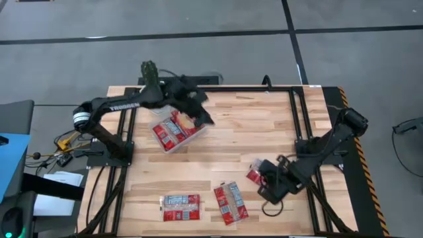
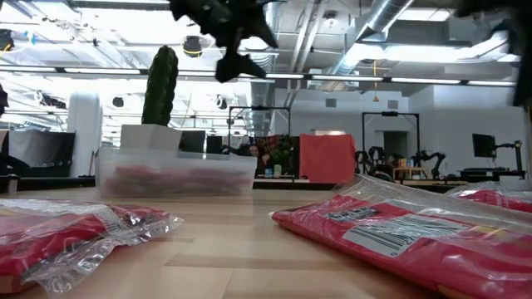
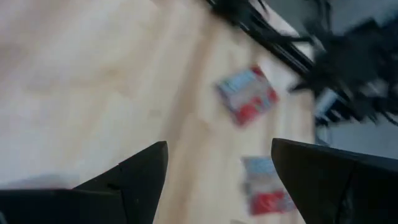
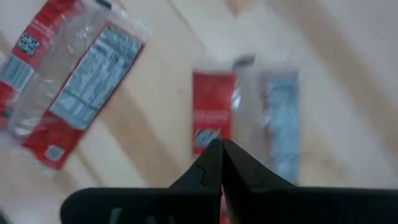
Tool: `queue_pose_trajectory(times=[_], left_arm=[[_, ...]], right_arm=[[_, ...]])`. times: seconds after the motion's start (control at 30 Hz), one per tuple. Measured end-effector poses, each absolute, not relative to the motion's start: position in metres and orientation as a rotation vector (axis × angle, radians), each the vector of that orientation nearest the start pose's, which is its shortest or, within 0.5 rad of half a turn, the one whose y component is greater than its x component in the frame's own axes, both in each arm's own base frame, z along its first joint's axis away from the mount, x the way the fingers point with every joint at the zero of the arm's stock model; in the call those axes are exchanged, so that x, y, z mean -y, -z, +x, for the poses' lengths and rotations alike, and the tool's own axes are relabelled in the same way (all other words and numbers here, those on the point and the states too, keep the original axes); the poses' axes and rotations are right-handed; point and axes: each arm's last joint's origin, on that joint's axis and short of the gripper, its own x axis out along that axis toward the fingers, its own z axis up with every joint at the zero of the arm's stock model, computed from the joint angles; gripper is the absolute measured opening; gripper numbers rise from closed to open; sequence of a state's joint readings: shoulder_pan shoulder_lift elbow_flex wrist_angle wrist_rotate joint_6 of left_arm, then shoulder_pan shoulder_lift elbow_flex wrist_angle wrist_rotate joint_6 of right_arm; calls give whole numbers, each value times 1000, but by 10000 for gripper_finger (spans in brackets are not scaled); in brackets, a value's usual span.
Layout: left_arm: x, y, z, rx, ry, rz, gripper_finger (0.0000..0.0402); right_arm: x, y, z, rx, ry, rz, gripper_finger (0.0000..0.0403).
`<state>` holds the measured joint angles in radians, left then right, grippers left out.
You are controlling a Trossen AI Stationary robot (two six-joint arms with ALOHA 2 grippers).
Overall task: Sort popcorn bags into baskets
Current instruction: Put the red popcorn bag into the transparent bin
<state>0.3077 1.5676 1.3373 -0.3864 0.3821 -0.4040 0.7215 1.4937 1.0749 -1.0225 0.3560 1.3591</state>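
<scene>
A clear shallow tray [image 1: 173,134] [image 2: 174,172] on the table's far left holds several red popcorn packets. My left gripper [image 1: 200,114] [image 3: 217,180] hovers open above the tray's right end, holding nothing. Two packets [image 1: 182,206] [image 1: 230,201] lie flat near the near edge. A third packet [image 1: 254,174] [image 4: 249,115] lies flat at the right. My right gripper [image 1: 264,177] [image 4: 221,152] is shut, its fingertips over that packet's red end. My right gripper has its shut fingertips [image 4: 211,163] over the red end [image 4: 208,124] of the right-hand packet, coming from above at a slant. The packet lies flat on the table. I cannot tell whether the fingers touch it.
A cactus [image 1: 149,71] [image 2: 160,83] in a white pot [image 2: 150,137] stands just beyond the tray at the far edge. Black frame rails [image 1: 295,112] run along the table's left and right sides. Bare wood lies across the middle [image 1: 244,132].
</scene>
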Motion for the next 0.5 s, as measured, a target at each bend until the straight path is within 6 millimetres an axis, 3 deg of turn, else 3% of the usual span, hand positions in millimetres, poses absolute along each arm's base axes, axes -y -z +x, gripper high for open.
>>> queue_pose_trajectory(times=[0.27,0.5], left_arm=[[-21,-260,399,-630,95,-611,275],[11,-202,431,-690,134,-692,275]], right_arm=[[-183,-206,170,-1092,684,642,18],[-189,-195,155,-1101,729,707,19]])
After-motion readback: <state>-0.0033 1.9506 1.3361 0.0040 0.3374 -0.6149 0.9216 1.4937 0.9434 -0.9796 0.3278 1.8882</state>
